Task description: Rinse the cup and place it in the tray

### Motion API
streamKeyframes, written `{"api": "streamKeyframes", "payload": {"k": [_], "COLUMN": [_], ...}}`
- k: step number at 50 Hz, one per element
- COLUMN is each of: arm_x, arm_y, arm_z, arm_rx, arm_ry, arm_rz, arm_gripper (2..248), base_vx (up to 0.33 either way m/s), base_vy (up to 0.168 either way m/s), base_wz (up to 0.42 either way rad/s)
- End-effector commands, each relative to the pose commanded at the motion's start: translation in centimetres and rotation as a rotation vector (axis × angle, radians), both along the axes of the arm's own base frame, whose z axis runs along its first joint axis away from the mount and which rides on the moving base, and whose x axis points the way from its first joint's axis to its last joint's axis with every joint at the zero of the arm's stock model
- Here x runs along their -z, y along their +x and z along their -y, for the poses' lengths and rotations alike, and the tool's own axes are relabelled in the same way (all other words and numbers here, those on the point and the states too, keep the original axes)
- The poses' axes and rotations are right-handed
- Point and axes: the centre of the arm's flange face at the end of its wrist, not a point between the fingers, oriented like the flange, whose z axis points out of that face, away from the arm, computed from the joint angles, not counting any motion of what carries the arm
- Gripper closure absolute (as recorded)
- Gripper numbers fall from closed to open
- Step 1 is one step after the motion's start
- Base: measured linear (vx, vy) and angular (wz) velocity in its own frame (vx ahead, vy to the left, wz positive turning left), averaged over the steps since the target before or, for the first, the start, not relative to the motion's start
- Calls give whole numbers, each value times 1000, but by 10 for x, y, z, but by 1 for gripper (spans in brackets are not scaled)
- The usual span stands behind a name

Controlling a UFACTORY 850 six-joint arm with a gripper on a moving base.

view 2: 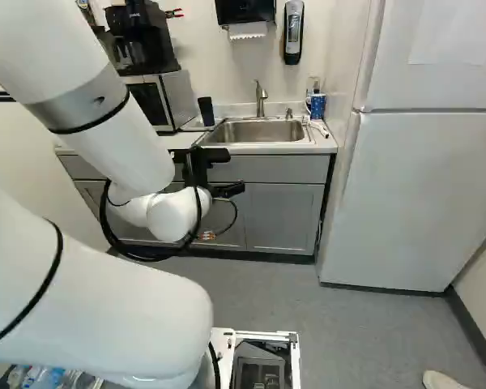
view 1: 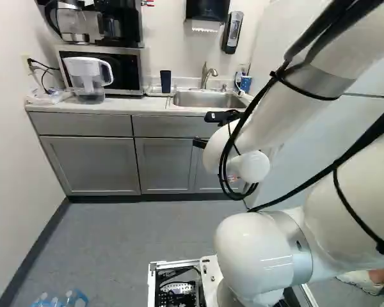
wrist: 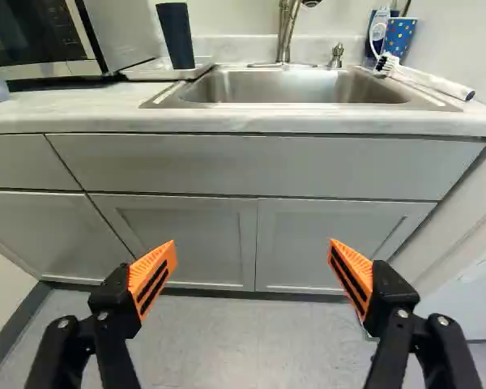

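The gripper (view 2: 229, 190), partly hidden by the arm in both base views, stands wide open, holding nothing. The dark cup (wrist: 176, 36) is on the tray (wrist: 146, 72) beside the sink (wrist: 296, 87); its inside is out of sight.

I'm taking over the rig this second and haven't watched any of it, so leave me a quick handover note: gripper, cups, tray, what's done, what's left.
Gripper: open, empty, ahead of the cabinets below the sink.
Dark cup: standing on the pale tray between microwave and sink.
Dotted blue cup: beyond the sink's other end.
Done: cannot tell whether either cup is rinsed, or which is meant.
Left: confirm both; if unrinsed, grasp, rinse, then tray.
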Motion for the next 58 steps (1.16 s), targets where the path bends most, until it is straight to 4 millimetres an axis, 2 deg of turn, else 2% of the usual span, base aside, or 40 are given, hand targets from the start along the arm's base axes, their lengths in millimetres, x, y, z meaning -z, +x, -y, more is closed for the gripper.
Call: {"api": "streamKeyframes", "payload": {"k": [24, 58], "arm_x": [7, 7], "arm_y": [-10, -11], "arm_z": [-1, -1], "arm_rx": [-2, -2], "arm_ry": [-1, -1], "arm_rz": [27, 29], "arm_gripper": [3, 3], "base_vx": [0, 0], "base_vy": [0, 0], "base_wz": [0, 0]}}
